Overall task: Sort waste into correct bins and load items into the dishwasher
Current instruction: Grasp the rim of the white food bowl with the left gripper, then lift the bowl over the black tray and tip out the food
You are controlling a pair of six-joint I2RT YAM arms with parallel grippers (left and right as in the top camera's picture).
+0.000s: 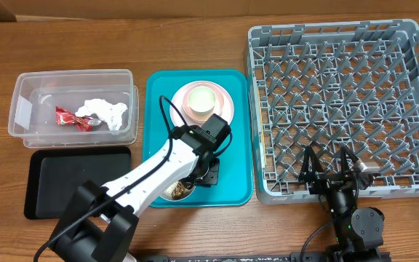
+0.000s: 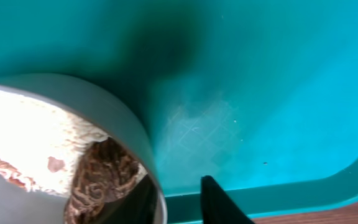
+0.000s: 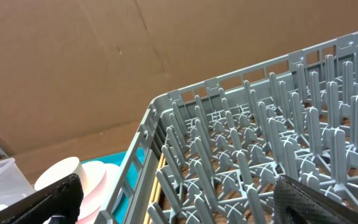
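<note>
Jaws of our right gripper point(image 1: 329, 161) gape at the dish rack point(image 1: 333, 33) edge; our left gripper point(image 1: 193, 182) straddles the bowl point(image 2: 126, 124) rim on the teal tray point(image 1: 240, 145), grip unclear.

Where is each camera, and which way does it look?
Overhead: above the table, looking straight down at tub, teal tray and rack; both arms show.
Left wrist: on the left arm, close over the teal tray, facing a bowl of food scraps; both fingertips show.
Right wrist: on the right arm, low, looking across the rack's pegs; both fingers show.
Shared: overhead and right wrist both show rack and cup.
</note>
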